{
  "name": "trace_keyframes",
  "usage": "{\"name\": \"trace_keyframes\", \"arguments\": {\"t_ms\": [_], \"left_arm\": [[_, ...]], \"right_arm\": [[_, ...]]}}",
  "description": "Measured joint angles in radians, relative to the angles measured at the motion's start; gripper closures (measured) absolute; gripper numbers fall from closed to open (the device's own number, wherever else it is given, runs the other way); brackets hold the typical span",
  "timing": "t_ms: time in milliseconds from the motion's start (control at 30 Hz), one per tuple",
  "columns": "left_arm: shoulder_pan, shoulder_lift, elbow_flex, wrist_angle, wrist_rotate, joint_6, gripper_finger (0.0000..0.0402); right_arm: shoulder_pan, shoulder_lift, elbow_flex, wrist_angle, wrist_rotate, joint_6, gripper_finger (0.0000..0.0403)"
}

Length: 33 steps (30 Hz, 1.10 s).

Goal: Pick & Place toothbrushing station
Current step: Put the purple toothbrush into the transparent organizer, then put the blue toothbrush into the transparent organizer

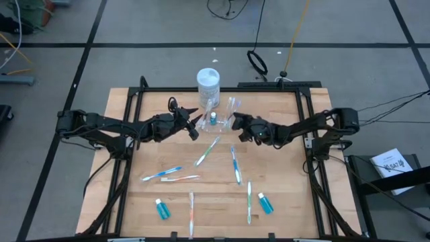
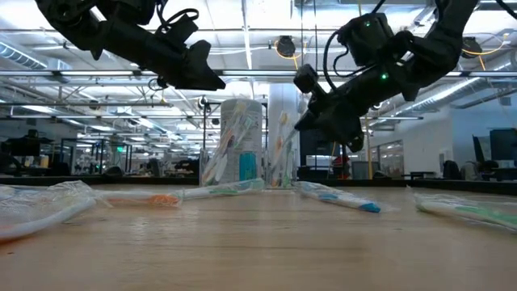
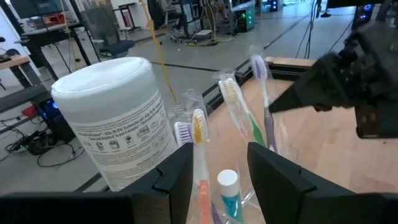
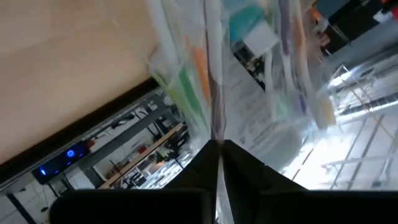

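My right gripper (image 4: 217, 152) pinches a wrapped purple toothbrush at the toothbrushing station.
My left gripper (image 3: 217, 165) stands open, empty; the station, upper middle, holds wrapped brushes.

arms: 2, matte black, jointed | cables: black loops (near wrists) | LEDs: green on right arm (image 2: 380, 77)

A big open robotics lab: grey taped floor (image 1: 134, 27), loose cables (image 1: 228, 8) at twelve o'clock, equipment racks (image 2: 97, 153) and ceiling strip lights (image 2: 242, 32) behind.
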Motion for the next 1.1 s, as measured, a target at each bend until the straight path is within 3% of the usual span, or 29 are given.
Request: {"name": "trace_keyframes", "arguments": {"t_ms": [433, 767, 933, 1100], "left_arm": [[0.0, 0.0, 0.0, 0.0, 0.006, 0.0, 0.0245], [0.0, 0.0, 0.0, 0.0, 0.006, -0.014, 0.0245], [0.0, 0.0, 0.0, -0.003, 0.007, -0.026, 0.0245], [0.0, 0.0, 0.0, -0.006, 0.007, -0.03, 0.0245]], "right_arm": [[0.002, 0.041, 0.0, 0.066, -0.073, 0.054, 0.0317], [-0.007, 0.041, 0.0, 0.186, -0.068, 0.325, 0.0253], [-0.004, 0.041, 0.0, 0.232, 0.007, 0.564, 0.0246], [0.009, 0.041, 0.0, 0.23, 0.16, 0.587, 0.0253]]}}
